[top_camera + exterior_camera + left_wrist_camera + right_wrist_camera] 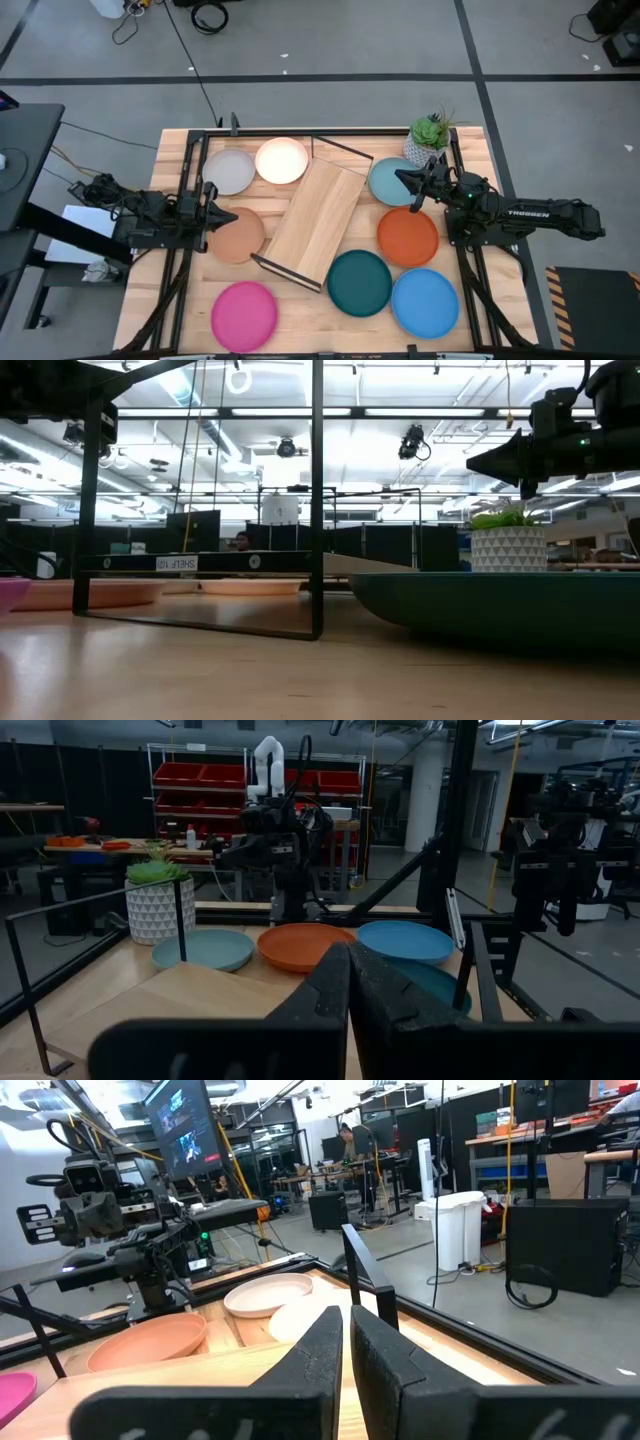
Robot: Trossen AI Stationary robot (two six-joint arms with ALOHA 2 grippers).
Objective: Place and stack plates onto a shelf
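- Along the near edge of the table, the pink plate [244, 314], teal plate [359, 282] and bright blue plate [425, 303] are seen lying flat, none stacked.
- In the middle, the shelf [316, 220] is set at a slant; its board is bare, so no plate is judged placed yet and all eight are left to do.
- Beside the shelf, the tan plate [237, 236] and orange plate [408, 237] are found.
- The left gripper [209, 203] is held over the tan plate's edge, fingers pressed together, nothing gripped.
- The right gripper [409, 187] is held over the light blue plate [392, 181], likewise closed and empty.
- Farthest, the grey plate [230, 171] and cream plate [281, 160] are seen side by side, with a potted plant [429, 138] at the far right corner.
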